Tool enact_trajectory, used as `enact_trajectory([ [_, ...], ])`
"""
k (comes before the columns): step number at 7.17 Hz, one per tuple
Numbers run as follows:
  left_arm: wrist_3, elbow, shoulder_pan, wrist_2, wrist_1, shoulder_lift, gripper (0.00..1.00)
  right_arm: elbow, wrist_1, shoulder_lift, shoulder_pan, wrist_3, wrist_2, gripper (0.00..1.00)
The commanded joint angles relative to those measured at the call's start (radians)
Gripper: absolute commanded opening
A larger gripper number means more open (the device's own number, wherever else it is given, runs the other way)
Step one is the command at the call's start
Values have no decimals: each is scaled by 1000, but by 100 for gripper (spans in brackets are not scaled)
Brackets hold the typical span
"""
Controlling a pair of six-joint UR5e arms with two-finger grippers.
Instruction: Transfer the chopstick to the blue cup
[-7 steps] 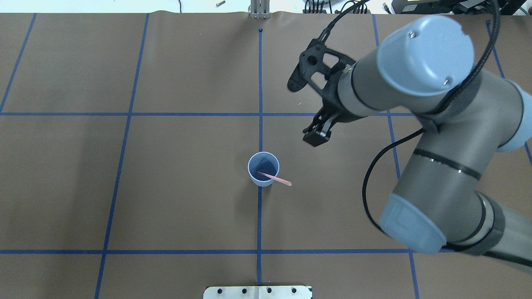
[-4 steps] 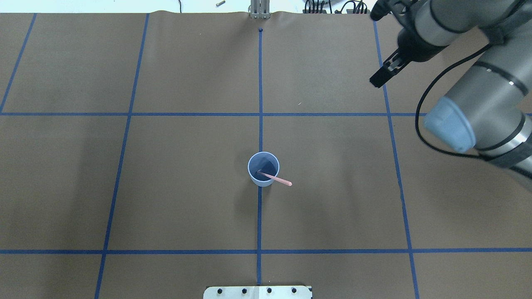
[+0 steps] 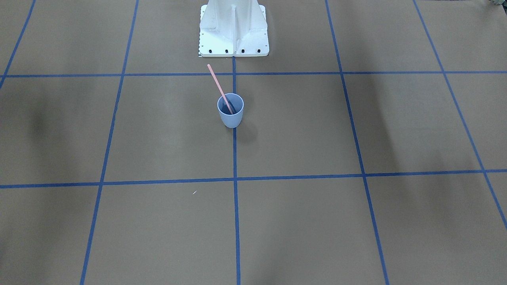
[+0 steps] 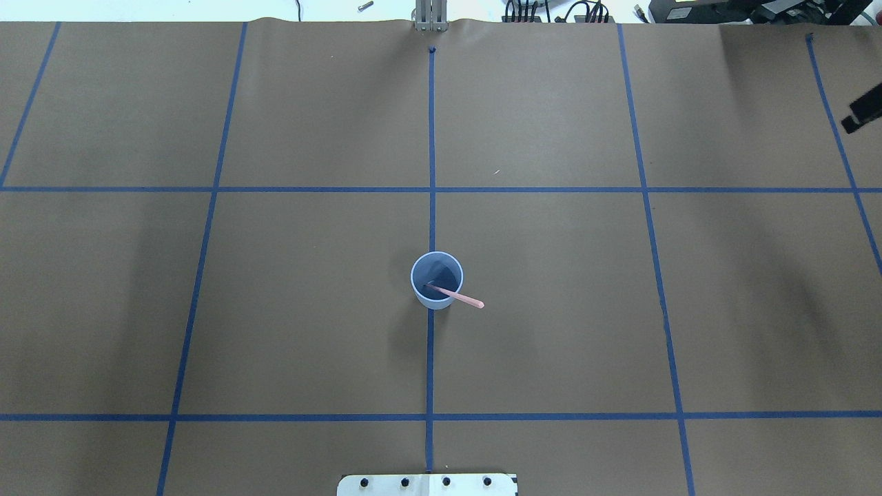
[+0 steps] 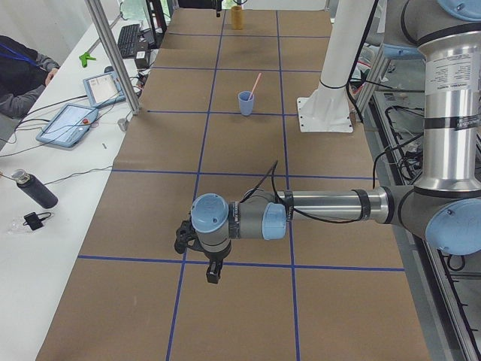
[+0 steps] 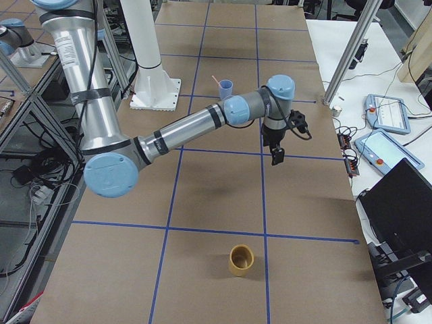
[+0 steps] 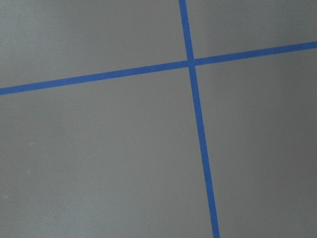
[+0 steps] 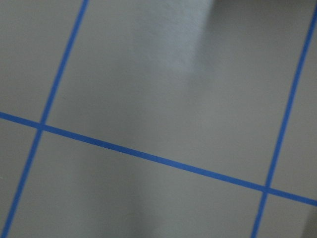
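The blue cup [image 4: 437, 279] stands upright at the table's middle on the centre tape line; it also shows in the front view [image 3: 230, 111]. The salmon-pink chopstick [image 4: 458, 297] stands in it, leaning over the rim towards the robot's base [image 3: 219, 85]. My right gripper [image 4: 865, 114] shows only as a dark tip at the overhead view's right edge, far from the cup; I cannot tell if it is open or shut. My left gripper [image 5: 213, 274] hangs low over the table far to the left; its state cannot be told.
A yellow-brown cup [image 6: 241, 260] stands near the table's right end. The white robot base [image 3: 233, 31] is on the near side of the blue cup. A side table with tablets [image 5: 68, 124] runs along the far edge.
The right arm has drawn back from beside the cup, moving far and to the right, almost out of the overhead view. Cup and chopstick have not moved.
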Motion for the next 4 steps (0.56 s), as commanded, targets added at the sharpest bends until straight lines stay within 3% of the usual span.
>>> enact_trajectory([
  [1, 0, -1, 0, 0, 1, 0, 98, -37, -2, -166, 141, -170, -8, 100],
  [2, 0, -1, 0, 2, 1, 0, 98, -34, 7, -233, 166, -170, -75, 100],
  [4, 3, 10, 0, 6, 10, 2, 98, -31, 45, -271, 183, -161, -103, 100],
])
